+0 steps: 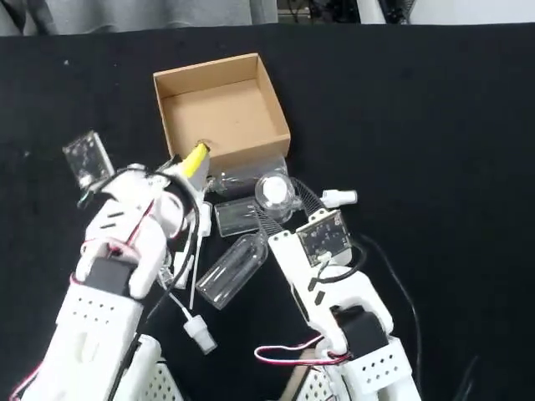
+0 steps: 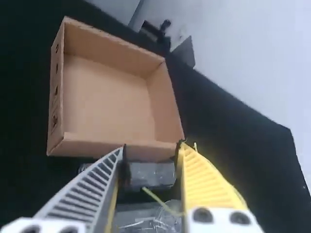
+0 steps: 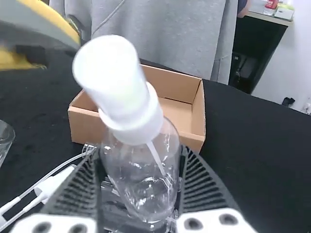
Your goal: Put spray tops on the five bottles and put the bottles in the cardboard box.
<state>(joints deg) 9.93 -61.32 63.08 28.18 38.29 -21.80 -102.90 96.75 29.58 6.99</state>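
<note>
The clear plastic bottle [image 3: 141, 187] carries a white spray top [image 3: 116, 82] and stands upright in the right gripper [image 3: 141, 162]. The jaws are closed against the bottle body on both sides.

In the high view, this bottle is just outside the near right corner of the open brown cardboard box [image 1: 221, 109].

Three more clear bottles lie on their sides on the black table [image 1: 435, 125]:
- The first lying bottle [image 1: 247, 174] runs along the near wall of the box, just beside it.
- The second lying bottle [image 1: 236, 217] is between the two arms.
- The third lying bottle [image 1: 234, 267] is nearer the arm bases, set at a slant.

Four loose spray tops are also on the table:
- One loose white spray top [image 1: 338, 198] lies just beside the right arm, on its outer side.
- A second loose spray top [image 1: 199, 332], with its thin dip tube attached, lies near the base of the left arm.
- Two more loose spray tops lie just beside the left arm, on its inner side.

The left gripper [image 1: 198, 159] is at the near left corner of the box, over the end of the first lying bottle. This gripper is part open, not clamped on that bottle.
</note>
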